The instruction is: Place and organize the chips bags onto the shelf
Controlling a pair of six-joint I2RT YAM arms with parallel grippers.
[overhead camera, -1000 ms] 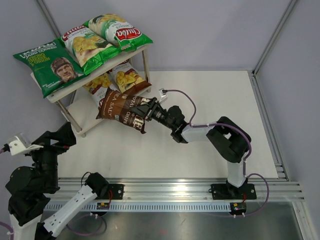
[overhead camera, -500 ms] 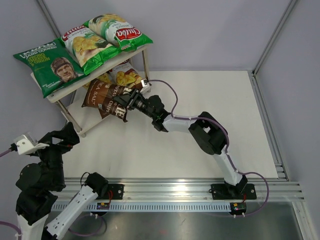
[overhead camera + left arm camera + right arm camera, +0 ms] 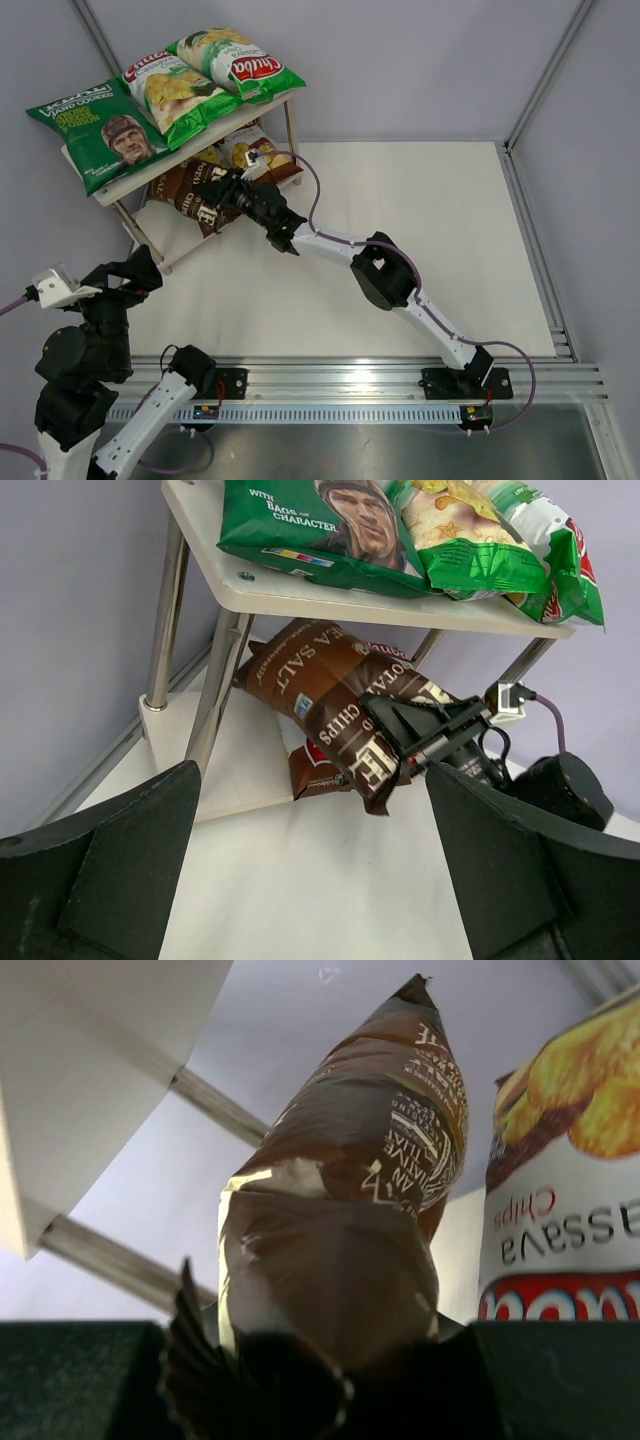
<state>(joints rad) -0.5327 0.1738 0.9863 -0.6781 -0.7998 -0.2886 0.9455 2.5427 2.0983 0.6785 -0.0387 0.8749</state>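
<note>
Kettle bag point(image 3: 195, 193) now deeper inside shelf point(image 3: 163, 246)

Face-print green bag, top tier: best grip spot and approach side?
Take the thin sealed seam of the green bag nearest the left gripper, coming in level with the top board from that side. The bag lies flat, puffed in the middle; only the seam looks pinchable.
</note>
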